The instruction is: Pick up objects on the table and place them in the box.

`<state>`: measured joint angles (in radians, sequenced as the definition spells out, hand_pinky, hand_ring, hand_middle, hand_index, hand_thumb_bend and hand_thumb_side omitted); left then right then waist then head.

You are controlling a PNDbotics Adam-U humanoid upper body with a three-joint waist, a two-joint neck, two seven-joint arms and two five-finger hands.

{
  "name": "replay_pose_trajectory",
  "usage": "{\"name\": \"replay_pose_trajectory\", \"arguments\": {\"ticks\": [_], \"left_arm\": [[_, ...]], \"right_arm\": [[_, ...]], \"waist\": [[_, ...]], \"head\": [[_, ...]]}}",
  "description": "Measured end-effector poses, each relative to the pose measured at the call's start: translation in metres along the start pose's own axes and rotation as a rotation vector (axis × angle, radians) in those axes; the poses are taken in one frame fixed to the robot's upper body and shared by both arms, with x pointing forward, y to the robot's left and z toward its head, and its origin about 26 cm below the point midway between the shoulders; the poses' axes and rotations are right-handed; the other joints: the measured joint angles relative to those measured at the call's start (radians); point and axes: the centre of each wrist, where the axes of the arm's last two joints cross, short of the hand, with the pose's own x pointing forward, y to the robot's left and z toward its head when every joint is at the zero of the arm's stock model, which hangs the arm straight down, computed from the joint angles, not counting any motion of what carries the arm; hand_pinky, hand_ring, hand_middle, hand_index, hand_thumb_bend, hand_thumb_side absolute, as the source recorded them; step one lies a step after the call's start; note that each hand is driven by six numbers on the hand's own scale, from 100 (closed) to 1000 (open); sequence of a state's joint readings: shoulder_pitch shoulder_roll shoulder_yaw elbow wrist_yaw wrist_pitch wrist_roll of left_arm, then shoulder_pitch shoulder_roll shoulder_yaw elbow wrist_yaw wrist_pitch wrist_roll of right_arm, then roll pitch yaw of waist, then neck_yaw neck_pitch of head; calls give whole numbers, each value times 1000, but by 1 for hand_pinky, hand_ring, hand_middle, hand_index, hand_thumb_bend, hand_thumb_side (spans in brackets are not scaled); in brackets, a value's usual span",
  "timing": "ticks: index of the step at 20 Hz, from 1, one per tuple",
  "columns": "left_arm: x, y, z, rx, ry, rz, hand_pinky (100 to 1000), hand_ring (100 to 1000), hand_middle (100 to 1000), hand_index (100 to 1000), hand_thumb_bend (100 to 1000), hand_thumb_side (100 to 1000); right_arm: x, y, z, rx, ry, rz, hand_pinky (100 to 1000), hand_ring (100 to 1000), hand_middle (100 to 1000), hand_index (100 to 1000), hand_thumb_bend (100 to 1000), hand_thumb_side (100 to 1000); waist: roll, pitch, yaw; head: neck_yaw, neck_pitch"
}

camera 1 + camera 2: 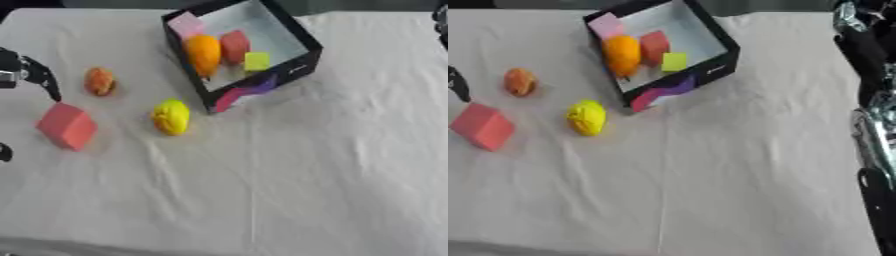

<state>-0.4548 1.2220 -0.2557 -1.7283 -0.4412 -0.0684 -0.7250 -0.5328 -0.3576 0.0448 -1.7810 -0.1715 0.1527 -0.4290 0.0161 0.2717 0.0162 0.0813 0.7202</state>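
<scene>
The black box stands at about 12 o'clock on the white table, tilted a little. Inside it already lie an orange ball, a red cube, a small yellow-green cube and a pink piece.

Three things remain outside, all at 9 to 10 o'clock: a yellow lemon just beside the box's near corner, a small orange fruit further left, and a red block nearest the left edge.

The left hand hangs above the table at 9 o'clock, near the block and the small fruit, touching nothing; its fingers look relaxed and apart. The right arm shows, at 3 o'clock; its hand is not visible.

I judge the block light and stiff, with flat faces, so it is best taken on two opposite sides. The lemon is round and may roll, so better to hold it around the middle.
</scene>
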Motion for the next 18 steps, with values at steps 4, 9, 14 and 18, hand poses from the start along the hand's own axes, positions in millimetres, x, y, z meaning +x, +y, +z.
{"name": "replay_pose_trajectory", "arguments": {"ticks": [4, 9, 14, 18], "left_arm": [[-6, -6, -9, 15, -9, -4, 952, 919, 819, 826, 746, 100], [-13, -9, -17, 34, -4, -8, 950, 924, 826, 838, 757, 100], [-20, -13, -25, 41, 10, 8, 942, 926, 827, 840, 774, 100], [-22, -16, -30, 33, 3, 18, 942, 928, 834, 850, 782, 100]], "right_arm": [[0, 1, 0, 7, 2, 1, 782, 695, 664, 801, 173, 316], [0, 1, 1, 14, 5, 1, 783, 697, 667, 800, 168, 319], [-1, 1, 1, 20, 8, 0, 784, 698, 668, 800, 164, 322], [-1, 1, 1, 22, 10, -4, 785, 697, 667, 800, 160, 325]], "waist": [[-1, 1, -3], [-2, 2, -5], [-6, 6, -9], [-7, 8, -11]], "head": [[6, 0], [14, 0], [22, 0], [24, 0]]}}
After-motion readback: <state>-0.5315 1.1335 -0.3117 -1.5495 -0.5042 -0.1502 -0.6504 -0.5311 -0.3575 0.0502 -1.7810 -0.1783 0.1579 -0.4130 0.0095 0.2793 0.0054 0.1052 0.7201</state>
